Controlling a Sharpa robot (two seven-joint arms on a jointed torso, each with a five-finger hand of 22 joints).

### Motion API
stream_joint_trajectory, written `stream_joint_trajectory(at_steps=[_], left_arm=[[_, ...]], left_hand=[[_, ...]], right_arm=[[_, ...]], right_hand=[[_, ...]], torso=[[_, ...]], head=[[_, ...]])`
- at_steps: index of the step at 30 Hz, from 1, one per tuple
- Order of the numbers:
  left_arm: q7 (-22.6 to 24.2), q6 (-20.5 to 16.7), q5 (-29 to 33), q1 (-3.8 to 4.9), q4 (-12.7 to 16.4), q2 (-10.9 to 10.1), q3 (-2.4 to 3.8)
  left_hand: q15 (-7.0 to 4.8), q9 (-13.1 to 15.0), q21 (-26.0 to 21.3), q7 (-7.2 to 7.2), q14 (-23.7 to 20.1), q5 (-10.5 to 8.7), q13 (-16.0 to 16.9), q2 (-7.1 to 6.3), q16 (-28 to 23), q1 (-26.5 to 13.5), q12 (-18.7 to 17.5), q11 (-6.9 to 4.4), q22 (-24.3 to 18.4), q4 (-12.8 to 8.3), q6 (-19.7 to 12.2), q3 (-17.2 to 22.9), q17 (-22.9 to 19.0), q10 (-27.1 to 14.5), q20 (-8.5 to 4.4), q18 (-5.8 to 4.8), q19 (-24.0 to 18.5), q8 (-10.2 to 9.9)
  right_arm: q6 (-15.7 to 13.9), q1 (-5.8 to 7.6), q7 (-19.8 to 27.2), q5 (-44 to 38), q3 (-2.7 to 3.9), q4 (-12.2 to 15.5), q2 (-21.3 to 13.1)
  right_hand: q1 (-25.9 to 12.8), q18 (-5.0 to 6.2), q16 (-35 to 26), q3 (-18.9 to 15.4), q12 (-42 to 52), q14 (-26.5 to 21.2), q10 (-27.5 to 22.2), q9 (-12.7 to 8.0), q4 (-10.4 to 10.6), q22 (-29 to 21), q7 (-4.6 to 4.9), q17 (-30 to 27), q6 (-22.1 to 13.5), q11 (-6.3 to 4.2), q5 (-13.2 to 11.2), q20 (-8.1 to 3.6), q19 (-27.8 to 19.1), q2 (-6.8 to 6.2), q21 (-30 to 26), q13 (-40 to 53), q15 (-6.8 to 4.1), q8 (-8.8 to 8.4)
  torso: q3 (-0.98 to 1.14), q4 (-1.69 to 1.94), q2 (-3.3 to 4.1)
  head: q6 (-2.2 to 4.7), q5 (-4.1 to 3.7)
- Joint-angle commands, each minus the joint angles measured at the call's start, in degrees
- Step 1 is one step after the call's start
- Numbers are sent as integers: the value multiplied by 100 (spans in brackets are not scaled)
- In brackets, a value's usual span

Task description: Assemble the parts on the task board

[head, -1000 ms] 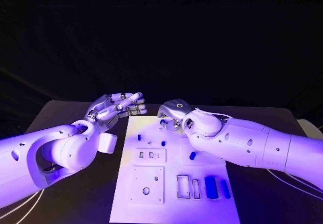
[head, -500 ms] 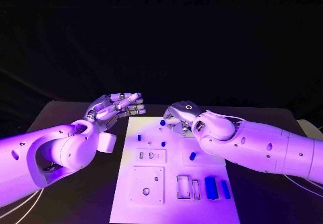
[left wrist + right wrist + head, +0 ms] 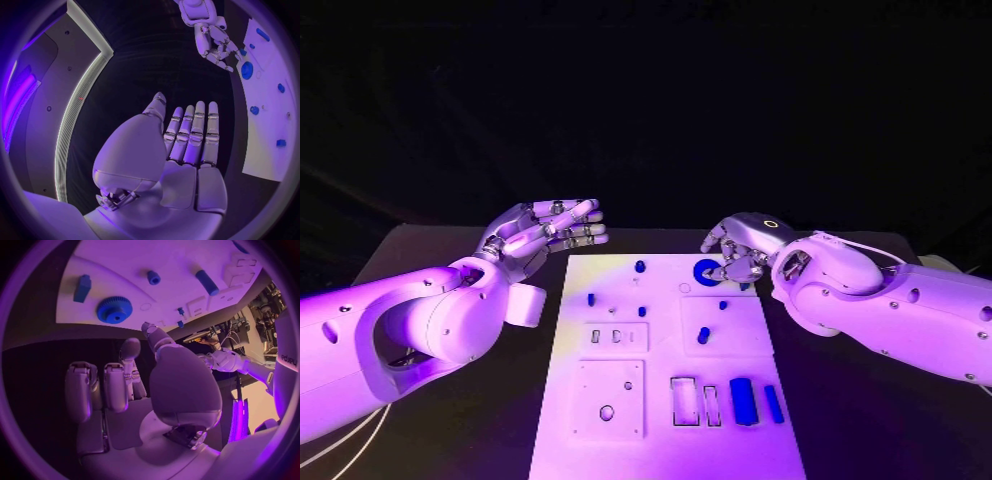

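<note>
probably a lab: black-draped table [image 3: 473, 250], cluttered equipment bench [image 3: 262, 305] behind

head cam: up high, looking down the table at the task board [image 3: 668, 370] | wrist cams: sit close behind each palm, facing along the fingers | all three catch the board's far end with the blue gear [image 3: 708, 270]

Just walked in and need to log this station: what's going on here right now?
A two-armed robot is working at a white task board on a black table. Its right hand hovers at the board's far right corner, beside a round blue gear, holding nothing; the right wrist view shows its fingers off the gear. The left hand is raised, open and empty, off the board's left side. Several small blue parts lie on the board.
</note>
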Motion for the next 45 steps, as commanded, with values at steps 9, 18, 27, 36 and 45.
stream_joint_trajectory(at_steps=[9, 18, 27, 36, 45], left_arm=[[13, 75, 14, 8, -48, 69, 2], [13, 71, 17, 8, -58, 71, 1], [10, 73, 17, 8, -56, 72, 1], [4, 73, 17, 8, -63, 80, 1], [0, 66, 17, 8, -61, 82, 1]], left_hand=[[41, -7, -36, 22, -7, 7, -7, 30, -28, 2, -27, 39, -5, -10, 12, -15, -7, -10, 11, 62, 37, -39], [41, -7, -36, 22, -7, 7, -7, 30, -28, 2, -27, 39, -5, -10, 12, -15, -7, -10, 11, 62, 37, -39], [41, -7, -36, 22, -7, 7, -7, 30, -28, 2, -27, 39, -5, -10, 12, -15, -7, -10, 11, 62, 37, -39], [41, -7, -36, 22, -7, 7, -7, 30, -28, 2, -27, 39, -5, -10, 12, -15, -7, -10, 11, 62, 37, -39], [41, -6, -37, 22, -5, 7, -6, 34, -42, 13, -35, 38, -9, -23, 18, -17, -9, -6, 11, 63, 42, -47]], right_arm=[[702, -1, -214, 1020, 5, -334, -23], [757, -7, -219, 1012, 5, -489, 137], [857, -7, -315, 1223, 5, -655, 279], [888, -6, -326, 1253, 5, -719, 404], [929, -8, -348, 1238, 3, -881, 530]], right_hand=[[324, -78, 424, -555, 2473, 423, 96, 346, 367, 635, 130, 742, -643, 99, 150, 128, 79, 216, 81, 2667, 134, 725], [382, -93, 540, -646, 2726, 463, 243, 438, 456, 707, 143, 972, -787, 116, 158, 147, 123, 233, 120, 2969, 153, 945], [391, -103, 588, -690, 2865, 481, 336, 478, 514, 751, 151, 1071, -864, 126, 164, 156, 150, 253, 145, 3135, 163, 1049], [385, -104, 600, -709, 2858, 485, 317, 490, 538, 758, 155, 1095, -896, 131, 165, 160, 154, 255, 148, 3126, 168, 1082], [382, -102, 603, -726, 2853, 485, 301, 499, 560, 753, 160, 1099, -931, 136, 164, 164, 148, 258, 142, 3122, 173, 1109]], torso=[[1, -4, -15], [0, 6, -10], [4, -2, -11], [11, 4, -6], [17, 2, -1]], head=[[-17, 3], [-33, -14], [-49, -23], [-60, -22], [-83, -3]])
